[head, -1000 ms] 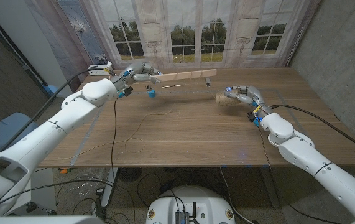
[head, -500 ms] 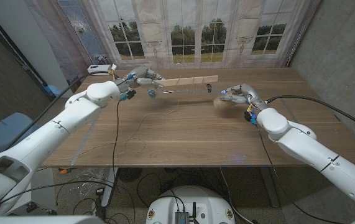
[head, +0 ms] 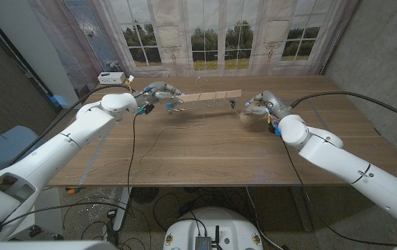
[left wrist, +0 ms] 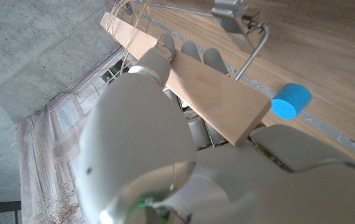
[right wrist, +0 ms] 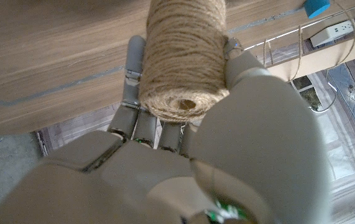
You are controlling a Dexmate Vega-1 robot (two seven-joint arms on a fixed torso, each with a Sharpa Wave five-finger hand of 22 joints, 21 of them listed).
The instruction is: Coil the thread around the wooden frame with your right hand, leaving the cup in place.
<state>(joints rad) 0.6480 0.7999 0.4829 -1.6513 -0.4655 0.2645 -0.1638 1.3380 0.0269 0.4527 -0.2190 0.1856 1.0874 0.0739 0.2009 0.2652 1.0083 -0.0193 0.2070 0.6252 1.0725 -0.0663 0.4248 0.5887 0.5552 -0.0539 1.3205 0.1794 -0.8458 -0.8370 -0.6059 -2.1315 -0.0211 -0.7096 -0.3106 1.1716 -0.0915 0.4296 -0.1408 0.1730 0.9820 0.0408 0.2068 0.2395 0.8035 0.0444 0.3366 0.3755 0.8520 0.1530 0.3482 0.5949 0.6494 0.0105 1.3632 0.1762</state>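
So the left hand [head: 158, 91] sits in the upper left-middle of the head view, fingers wrapped around one end of the wooden frame [head: 215, 96], which is a long pale slat held up off the table [head: 205, 149] and running toward the picture's right. In the left wrist view the same hand [left wrist: 165, 81] clamps the slat [left wrist: 183, 78] with fingers over its far face and the thumb side on the near one, so it's a proper grip, not just a touch. A metal clip with a bent wire [left wrist: 242, 28] hangs off the frame near the hand.

The right hand [head: 261, 104] is upper right of centre in the head view, just past the frame's free end, and it's holding the spool of thread [head: 252, 111], a fat roll of tan jute twine. The right wrist view makes it obvious: the fingers [right wrist: 133, 87] curl round one side of the spool [right wrist: 183, 56] and the thumb presses the other, with the core hole facing the camera.

A loose strand of thread [head: 158, 142] trails across the tabletop in loops, left of the middle. Some turns of thread show on the frame's far end in the left wrist view.

The cup [head: 169, 105] is a small blue thing on the table right below the left hand, also seen as a blue cylinder [left wrist: 291, 101] in the left wrist view, sitting apart from the frame. Can't tell whether it's upright or on its side.

A white power strip [head: 111, 77] lies at the table's far left corner.
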